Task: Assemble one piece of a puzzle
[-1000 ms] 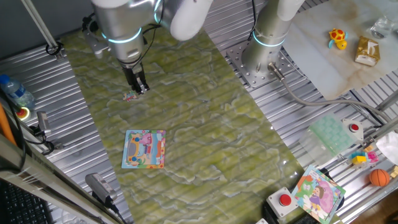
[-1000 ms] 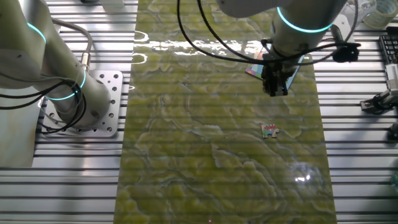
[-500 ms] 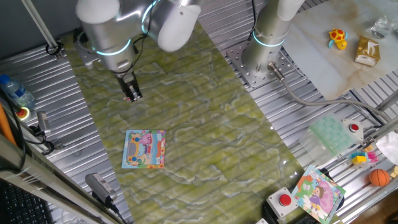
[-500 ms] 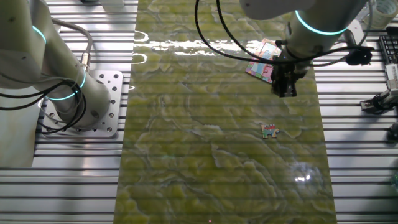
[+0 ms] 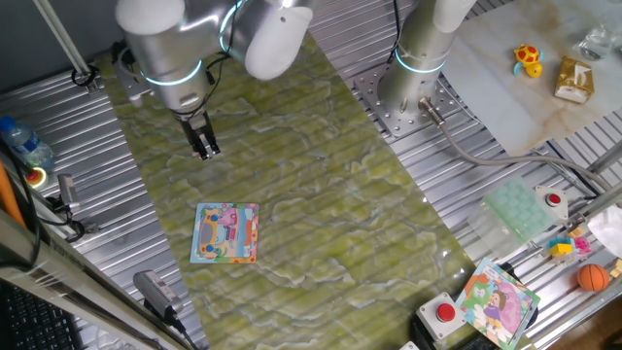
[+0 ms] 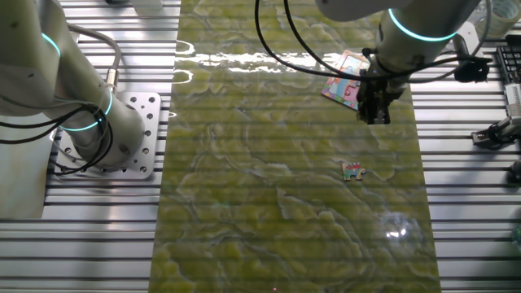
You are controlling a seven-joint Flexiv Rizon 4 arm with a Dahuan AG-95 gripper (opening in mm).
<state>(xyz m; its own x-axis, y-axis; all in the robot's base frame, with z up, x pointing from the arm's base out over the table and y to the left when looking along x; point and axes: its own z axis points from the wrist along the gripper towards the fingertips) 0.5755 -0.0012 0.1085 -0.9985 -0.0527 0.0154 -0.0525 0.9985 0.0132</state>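
Hanging from the arm, the pincer (image 5: 207, 152) points down over the green marbled mat (image 5: 321, 194) on the bench (image 5: 466, 175), its dark fingers close together with nothing seen between them; whether they are fully clenched I cannot tell. In this fixed view the puzzle (image 5: 225, 232) lies flat on the mat, nearer the camera than the pincer and well apart from it, its light-blue border framing an orange, pink and yellow picture. The piece is not to be made out here; the pincer covers that spot. At the far right a pale sheet (image 5: 525, 78) carries a small yellow toy (image 5: 528, 59) and a tan box (image 5: 573, 80), apart from each other. Near the lower right edge sit a second square board (image 5: 499, 301) with a purple-and-green picture, a red button (image 5: 444, 312) and an orange ball (image 5: 592, 277). From the other fixed view, the pincer (image 6: 374, 118) hangs just in front of the puzzle (image 6: 345, 80), covering part of its right side. The piece (image 6: 353, 170) lies alone on the mat (image 6: 269, 212), below the pincer in the picture and apart from it, not touching the puzzle.
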